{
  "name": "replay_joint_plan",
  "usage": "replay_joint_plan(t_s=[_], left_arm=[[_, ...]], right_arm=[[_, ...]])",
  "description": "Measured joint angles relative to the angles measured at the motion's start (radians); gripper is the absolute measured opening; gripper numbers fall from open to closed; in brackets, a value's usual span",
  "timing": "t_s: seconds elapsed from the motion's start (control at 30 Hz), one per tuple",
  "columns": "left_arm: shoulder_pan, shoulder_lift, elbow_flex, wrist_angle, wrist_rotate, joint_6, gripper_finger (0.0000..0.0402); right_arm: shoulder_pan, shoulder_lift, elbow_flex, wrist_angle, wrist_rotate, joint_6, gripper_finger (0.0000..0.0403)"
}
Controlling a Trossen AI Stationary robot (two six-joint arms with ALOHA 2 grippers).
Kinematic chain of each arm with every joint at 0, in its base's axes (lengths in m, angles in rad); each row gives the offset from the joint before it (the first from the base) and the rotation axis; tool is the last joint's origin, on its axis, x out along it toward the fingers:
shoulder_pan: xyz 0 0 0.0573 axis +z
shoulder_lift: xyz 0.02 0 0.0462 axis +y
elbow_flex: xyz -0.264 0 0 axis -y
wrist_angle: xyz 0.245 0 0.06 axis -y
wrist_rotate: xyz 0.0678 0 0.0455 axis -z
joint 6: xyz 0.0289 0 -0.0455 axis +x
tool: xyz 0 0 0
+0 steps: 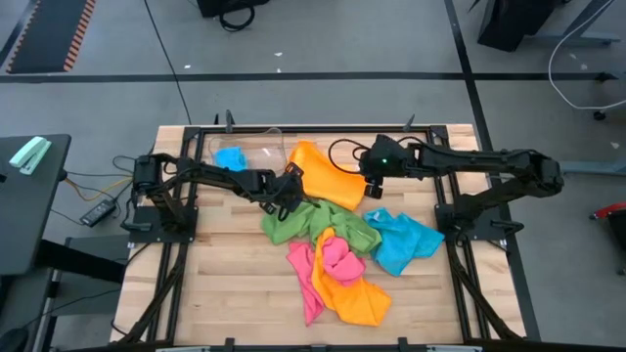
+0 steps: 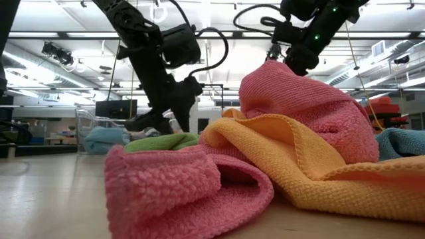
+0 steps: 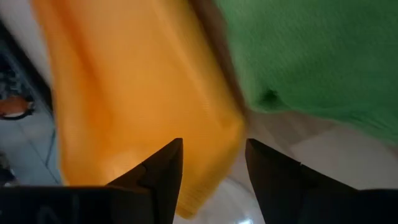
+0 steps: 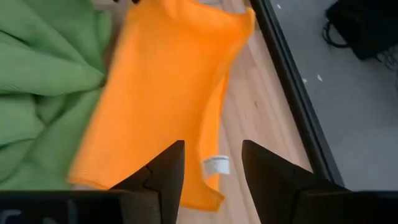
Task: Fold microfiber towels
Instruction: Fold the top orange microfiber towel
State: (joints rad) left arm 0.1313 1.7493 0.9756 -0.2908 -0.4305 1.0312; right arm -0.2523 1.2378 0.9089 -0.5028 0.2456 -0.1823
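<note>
An orange towel [image 1: 323, 176] lies spread on the table's far middle. My left gripper [image 1: 290, 193] stands open over its near left corner [image 3: 205, 180], and my right gripper [image 1: 372, 186] stands open over its right corner, which bears a white label [image 4: 216, 165]. Neither gripper has anything pinched between its fingers. A crumpled green towel [image 1: 313, 223] lies against the orange one's near edge. Nearer lie a blue towel [image 1: 401, 242], a pink towel [image 1: 328, 264] and a second orange towel [image 1: 354, 295], heaped partly on one another.
A clear plastic bin [image 1: 256, 147] stands at the far left with another blue towel [image 1: 232, 156] in it. The table's dark frame rail [image 4: 292, 87] runs close to the orange towel's far side. Bare wood [image 1: 235, 274] shows at the near left.
</note>
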Motion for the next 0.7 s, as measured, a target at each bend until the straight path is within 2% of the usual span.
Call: replay_joint_plan(t_s=[0.43, 0.53, 0.7], left_arm=[[-0.030, 0.068, -0.001, 0.000, -0.114, 0.208, 0.0179], [-0.020, 0.079, 0.000, 0.022, -0.153, 0.250, 0.0171], [0.017, 0.084, -0.001, 0.020, -0.157, 0.287, 0.0142]], right_arm=[[0.134, 0.032, 0.000, 0.038, -0.016, 0.047, 0.0169], [0.152, 0.032, 0.000, 0.040, -0.016, 0.052, 0.0169], [0.174, 0.032, 0.000, 0.050, -0.015, 0.053, 0.0169]])
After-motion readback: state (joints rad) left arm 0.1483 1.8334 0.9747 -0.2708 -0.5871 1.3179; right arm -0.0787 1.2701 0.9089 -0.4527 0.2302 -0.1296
